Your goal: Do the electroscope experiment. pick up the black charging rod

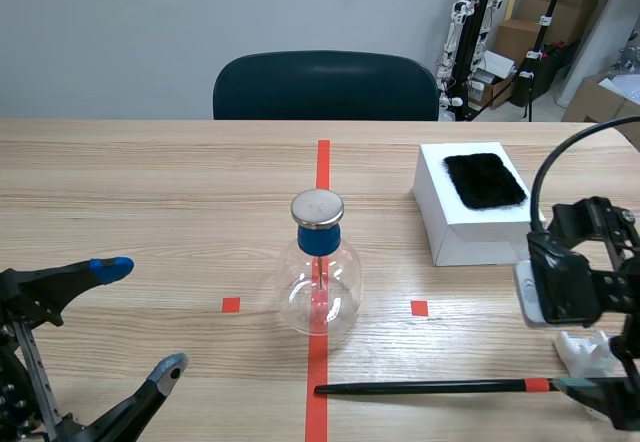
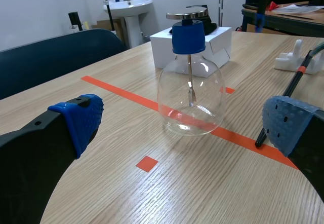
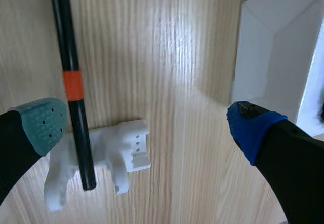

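Nearest the robot, the black charging rod (image 1: 430, 387) lies along the table's front, from the red centre line out to the right. Its orange-banded end rests in a white stand (image 1: 585, 347), I'd guess to keep that end off the wood so fingers can close around it.

The right gripper (image 3: 147, 125) hangs over that stand with its fingers spread wide. The rod runs just inside the green-padded finger and well apart from the blue one, so it sits off-centre in the gap. The left gripper (image 1: 140, 317) waits low at the left, wide open too and holding nothing.

Further out, the electroscope flask (image 1: 318, 282) stands on the centre line, within reach of both arms. Beyond it to the right, a white box (image 1: 450, 232) carries a black fur pad (image 1: 485, 179), likely for rubbing the rod.
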Available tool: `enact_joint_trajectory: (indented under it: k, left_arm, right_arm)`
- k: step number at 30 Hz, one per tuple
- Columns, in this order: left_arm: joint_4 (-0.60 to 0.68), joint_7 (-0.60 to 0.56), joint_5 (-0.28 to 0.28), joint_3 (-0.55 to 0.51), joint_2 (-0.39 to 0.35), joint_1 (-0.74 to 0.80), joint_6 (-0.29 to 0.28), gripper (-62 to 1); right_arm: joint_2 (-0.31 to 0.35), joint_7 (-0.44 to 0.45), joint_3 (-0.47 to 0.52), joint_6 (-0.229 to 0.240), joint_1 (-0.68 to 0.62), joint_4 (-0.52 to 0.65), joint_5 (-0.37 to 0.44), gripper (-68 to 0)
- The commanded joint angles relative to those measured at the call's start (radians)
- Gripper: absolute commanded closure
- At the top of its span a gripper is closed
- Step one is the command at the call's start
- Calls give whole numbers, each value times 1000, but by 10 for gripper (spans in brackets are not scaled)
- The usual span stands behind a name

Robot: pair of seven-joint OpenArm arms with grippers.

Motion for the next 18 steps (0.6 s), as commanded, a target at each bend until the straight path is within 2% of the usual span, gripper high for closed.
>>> enact_joint_trajectory:
  k: [1, 5, 8, 16, 18]
  left_arm:
    - [6, -14, -8, -2, -1, -3, 1, -623]
    - [6, -14, -8, -2, -1, -3, 1, -623]
    - [6, -14, -8, -2, -1, -3, 1, -623]
    - [6, -14, -8, -2, -1, -3, 1, -623]
    - [6, -15, -8, -2, -1, -3, 1, -623]
  right_arm:
    - [-25, -59, 7, 8, -14, 6, -49, -679]
    - [-88, -132, 6, 8, -31, 0, -118, -679]
    - [-109, -159, 6, 8, -41, 0, -120, -679]
    - [-114, -164, -6, 8, -68, 0, -114, -679]
    - [-113, -185, -16, 8, -68, 0, -86, -679]
